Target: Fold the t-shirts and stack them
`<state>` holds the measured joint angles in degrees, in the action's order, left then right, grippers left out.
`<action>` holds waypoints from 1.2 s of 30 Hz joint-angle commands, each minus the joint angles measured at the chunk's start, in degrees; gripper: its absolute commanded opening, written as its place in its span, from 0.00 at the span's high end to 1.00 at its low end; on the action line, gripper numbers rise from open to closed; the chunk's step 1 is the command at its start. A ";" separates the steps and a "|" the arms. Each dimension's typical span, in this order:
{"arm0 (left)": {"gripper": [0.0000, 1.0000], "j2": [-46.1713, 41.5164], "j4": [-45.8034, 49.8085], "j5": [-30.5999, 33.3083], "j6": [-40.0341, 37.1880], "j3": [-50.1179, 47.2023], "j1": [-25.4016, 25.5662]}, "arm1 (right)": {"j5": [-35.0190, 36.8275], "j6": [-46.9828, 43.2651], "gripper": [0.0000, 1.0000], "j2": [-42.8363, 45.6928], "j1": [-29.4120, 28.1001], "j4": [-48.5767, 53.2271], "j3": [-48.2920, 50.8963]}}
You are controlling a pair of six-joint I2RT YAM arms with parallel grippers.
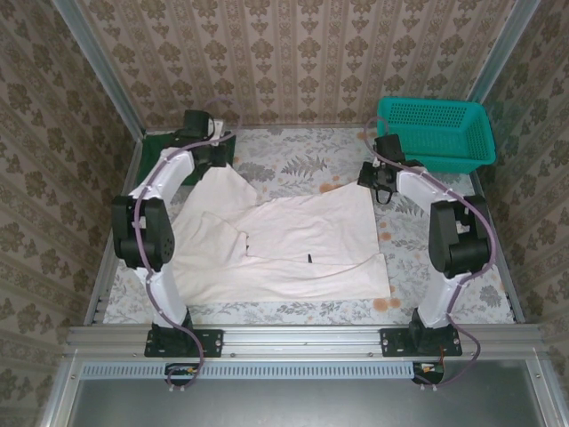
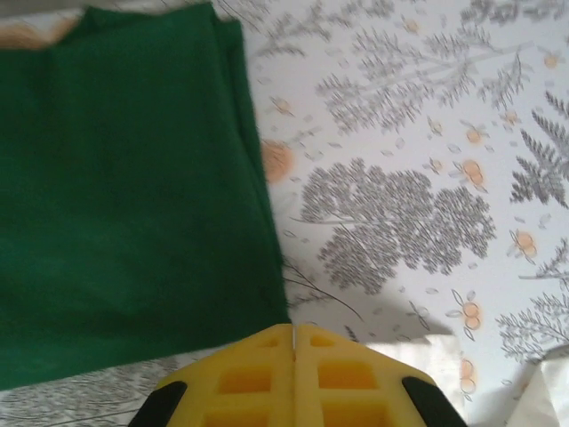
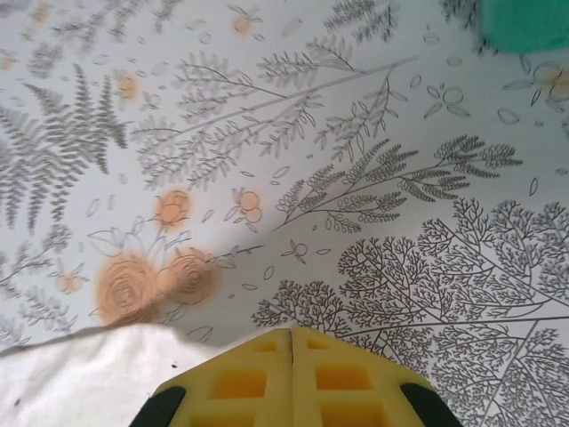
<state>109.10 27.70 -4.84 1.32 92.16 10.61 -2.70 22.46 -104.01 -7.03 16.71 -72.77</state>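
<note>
1. The off-white t-shirt (image 1: 302, 236) lies on the middle of the table (image 1: 302, 165). It is spread out and partly folded, with some wrinkles, and a small dark mark shows near its near edge.
2. The dark green t-shirt (image 2: 124, 196) lies flat at the far left corner of the table. Along its right side, layered edges of the cloth are visible.
3. The left fingers (image 2: 258, 374) are pressed together with a corner of the off-white t-shirt between them. In the left wrist view they are over the table, just beside the near right corner of the dark green t-shirt.
4. The right fingers (image 3: 249, 378) are also together and hold the far right corner of the off-white t-shirt. They are over the patterned table surface, and the rest of the off-white t-shirt shows at the lower left of the right wrist view.
5. A teal basket (image 1: 436, 133) stands at the far right corner of the table, well apart from the dark green t-shirt.
</note>
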 commanded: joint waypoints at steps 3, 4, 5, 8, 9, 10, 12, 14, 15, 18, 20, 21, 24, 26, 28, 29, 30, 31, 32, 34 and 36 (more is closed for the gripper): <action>1.00 -6.00 -1.97 -1.79 -2.11 -5.18 0.10 | -2.36 -3.85 1.00 6.59 -0.27 -1.85 5.61; 1.00 -7.04 -1.87 -1.36 -2.29 -6.29 0.11 | -2.50 -3.94 1.00 7.87 -0.27 -1.86 6.59; 1.00 -8.35 -1.74 -0.79 -2.37 -7.42 0.09 | -2.61 -4.10 1.00 8.91 -0.27 -1.93 7.53; 1.00 -12.40 -1.64 2.33 -2.34 -11.54 -0.05 | -4.19 -4.70 1.00 12.64 0.04 -3.02 10.88; 1.00 -13.89 -1.92 3.82 -2.32 -13.04 -0.13 | -4.44 -4.89 1.00 13.91 0.17 -3.01 11.76; 1.00 -14.88 -2.38 4.61 -2.29 -14.36 -0.28 | -4.65 -5.12 1.00 14.82 0.32 -3.06 12.52; 1.00 -17.01 -3.04 5.94 -2.07 -16.47 -0.68 | -5.41 -5.10 1.00 16.91 0.74 -3.52 14.25; 1.00 -17.61 -3.18 7.01 -1.81 -16.93 -1.13 | -5.83 -5.06 1.00 18.08 1.00 -4.04 15.52; 1.00 -17.65 -3.25 7.67 -1.74 -16.86 -1.21 | -5.76 -5.09 1.00 18.37 1.11 -4.10 16.01; 0.98 -16.44 -4.15 8.52 -2.09 -15.34 -1.51 | -6.26 -4.48 1.00 18.99 1.65 -4.71 17.27; 0.98 -14.44 -3.73 9.54 -2.69 -12.89 -1.82 | -6.59 -4.35 1.00 19.22 1.83 -4.94 17.58; 0.98 -13.31 -3.39 10.15 -3.15 -11.41 -1.80 | -6.53 -4.47 1.00 19.36 1.91 -4.94 17.45; 0.98 -9.75 -2.85 10.98 -4.28 -7.11 -2.41 | -6.84 -4.45 1.00 19.32 2.27 -5.08 17.57; 0.98 -7.54 -2.48 11.68 -4.27 -4.55 -2.84 | -6.79 -4.51 1.00 19.08 2.45 -4.94 17.41; 0.98 -5.54 -2.14 12.25 -3.88 -2.34 -2.95 | -6.79 -4.08 1.00 19.19 2.71 -5.21 17.53; 0.98 -4.46 -1.72 12.18 -3.78 -1.02 -2.90 | -6.95 -3.79 1.00 19.19 2.81 -5.33 17.56; 0.98 -3.28 -1.09 12.11 -3.62 0.26 -2.80 | -7.12 -3.75 1.00 19.19 2.81 -5.38 17.50; 0.98 -2.37 -0.48 11.85 -3.67 1.11 -2.79 | -7.31 -3.61 1.00 19.07 2.81 -5.46 17.53; 0.98 -1.58 0.04 11.76 -3.93 1.71 -2.63 | -7.25 -3.53 1.00 19.07 2.81 -5.37 17.62; 0.98 -1.00 0.15 12.52 -4.13 0.92 -2.45 | -7.14 -3.42 1.00 19.32 2.81 -5.36 17.97; 0.95 -1.24 -0.60 12.84 -3.79 -1.32 -2.49 | -7.32 -3.45 1.00 20.00 2.81 -5.63 18.82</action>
<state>107.66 26.33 6.42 -1.34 91.77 8.14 -8.84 18.37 -86.17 -4.43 11.92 -55.35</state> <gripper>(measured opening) 0.044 0.062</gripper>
